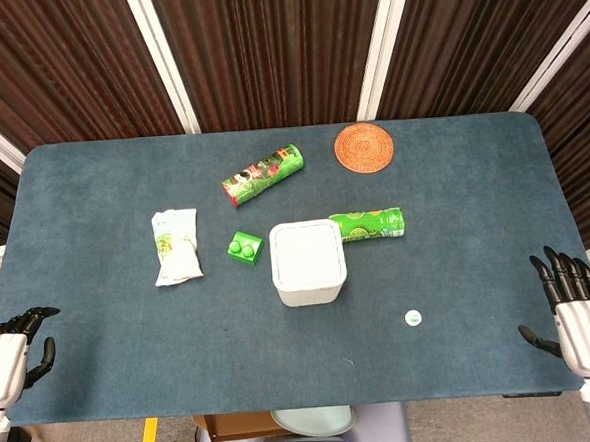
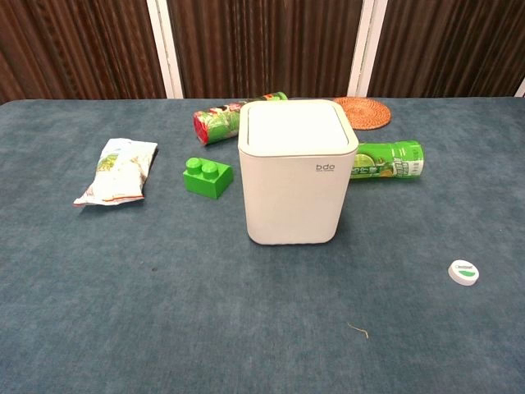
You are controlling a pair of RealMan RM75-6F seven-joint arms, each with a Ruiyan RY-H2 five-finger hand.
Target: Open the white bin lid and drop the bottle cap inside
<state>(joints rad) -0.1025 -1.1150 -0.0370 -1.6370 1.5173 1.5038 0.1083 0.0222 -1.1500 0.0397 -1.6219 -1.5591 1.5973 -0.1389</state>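
The white bin [image 1: 308,263] [image 2: 297,176] stands in the middle of the table with its lid [image 2: 293,127] closed flat. The small white bottle cap [image 1: 412,318] [image 2: 463,272] lies on the cloth to the bin's right and nearer the front edge. My left hand [image 1: 10,351] rests at the table's front left edge, empty, fingers curled a little and apart. My right hand [image 1: 575,302] sits at the front right edge, fingers spread and holding nothing. Both hands are far from the bin and the cap. The chest view shows neither hand.
A green can [image 1: 367,225] [image 2: 385,160] lies just right of the bin. A second can [image 1: 262,175] [image 2: 223,121] lies behind it, a green brick [image 1: 244,247] [image 2: 207,176] and a snack bag [image 1: 175,245] [image 2: 117,170] to its left. A woven coaster [image 1: 364,147] sits at the back.
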